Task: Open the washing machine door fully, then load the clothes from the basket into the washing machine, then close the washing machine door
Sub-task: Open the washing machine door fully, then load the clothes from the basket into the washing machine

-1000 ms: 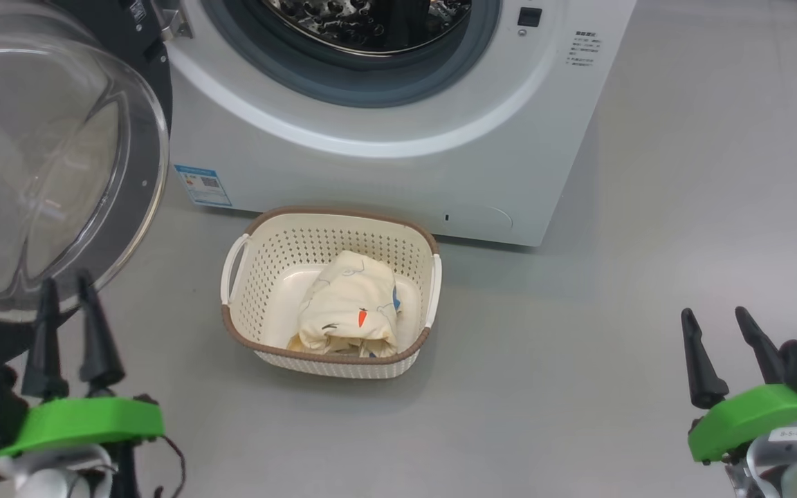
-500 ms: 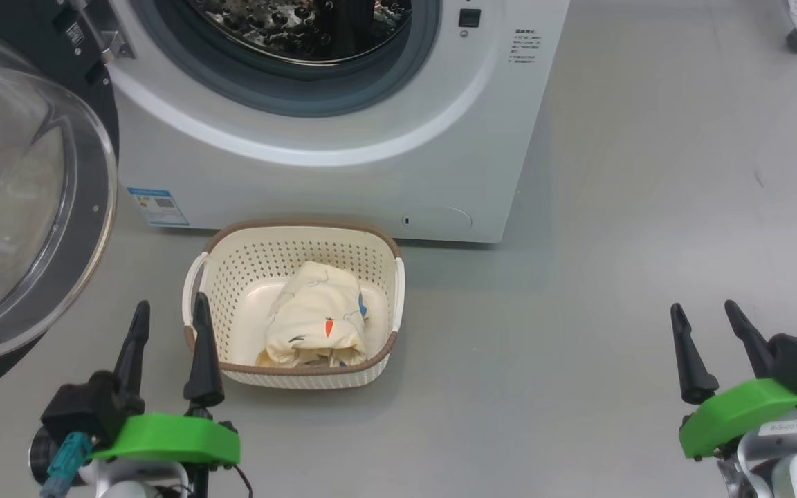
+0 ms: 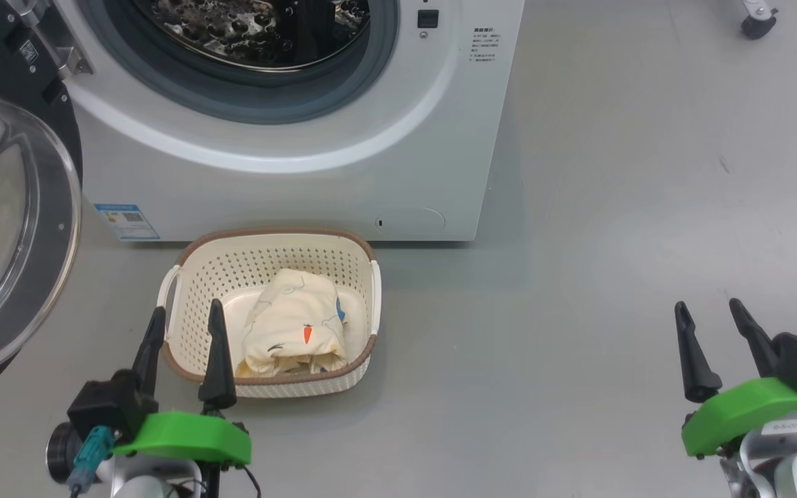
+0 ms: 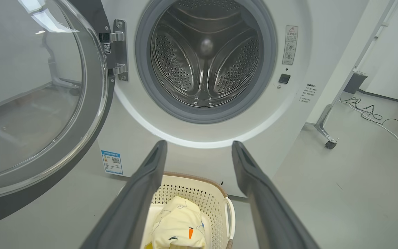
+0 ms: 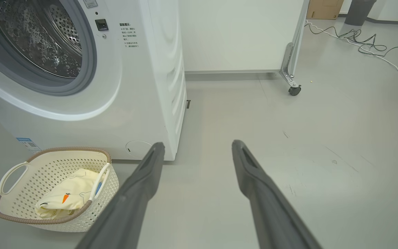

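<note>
Now: washing machine door [image 3: 70,207] stands wide open, left of washing machine [image 3: 288,187]. Clothes [image 3: 295,332] bundled in basket [image 3: 267,234] on floor before it. Blue sticker [image 3: 126,220] with QR code, warning label [image 4: 290,45]: print unreadable. Left gripper [image 3: 187,308], right gripper [image 3: 708,304]: fingers spread wide, holding nothing.

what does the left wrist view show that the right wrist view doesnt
Left wrist, not right wrist: the round black-rimmed glass washing machine door, standing open on its steel hinge.
Right wrist, not left wrist: the side panel of the white front-load washing machine, and the far white handle of the cream perforated basket.
Both: the steel perforated drum, the basket with cream-yellow carrot-print clothes lying in it, the blue energy sticker and floor cables.
</note>
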Robot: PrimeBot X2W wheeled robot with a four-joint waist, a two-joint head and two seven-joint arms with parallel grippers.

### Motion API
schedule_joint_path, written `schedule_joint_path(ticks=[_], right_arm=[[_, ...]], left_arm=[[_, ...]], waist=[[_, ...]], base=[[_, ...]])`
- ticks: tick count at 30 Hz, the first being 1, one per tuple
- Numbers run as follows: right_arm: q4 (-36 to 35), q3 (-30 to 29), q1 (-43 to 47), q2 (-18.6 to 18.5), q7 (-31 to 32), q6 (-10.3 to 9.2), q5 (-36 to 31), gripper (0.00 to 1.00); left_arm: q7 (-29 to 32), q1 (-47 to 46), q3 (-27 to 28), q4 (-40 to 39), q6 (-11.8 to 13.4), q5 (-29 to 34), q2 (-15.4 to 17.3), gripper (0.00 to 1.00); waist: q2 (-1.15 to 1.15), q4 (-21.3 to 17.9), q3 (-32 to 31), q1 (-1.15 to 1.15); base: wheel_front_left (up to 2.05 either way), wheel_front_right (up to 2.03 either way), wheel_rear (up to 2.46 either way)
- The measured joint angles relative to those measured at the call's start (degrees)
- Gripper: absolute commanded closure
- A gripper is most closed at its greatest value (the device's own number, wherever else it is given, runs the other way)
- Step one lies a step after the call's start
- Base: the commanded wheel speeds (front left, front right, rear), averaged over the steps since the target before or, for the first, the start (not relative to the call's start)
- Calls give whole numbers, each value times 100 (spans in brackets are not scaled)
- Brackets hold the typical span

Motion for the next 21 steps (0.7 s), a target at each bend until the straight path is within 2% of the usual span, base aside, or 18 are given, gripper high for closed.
schedule_joint_path(ticks=[15,21], right_arm=[[5,-11,2,0,-1,0,2,0],[21,-3,2,0,-8,0,21,0]], left_arm=[[-53,1,7,131,10,9,-7,0],[-52,1,9,142,110,47,-3,0]], waist=[[0,8,-49,0],[0,3,-11,0]], base=[[0,0,0],[31,-31,0]])
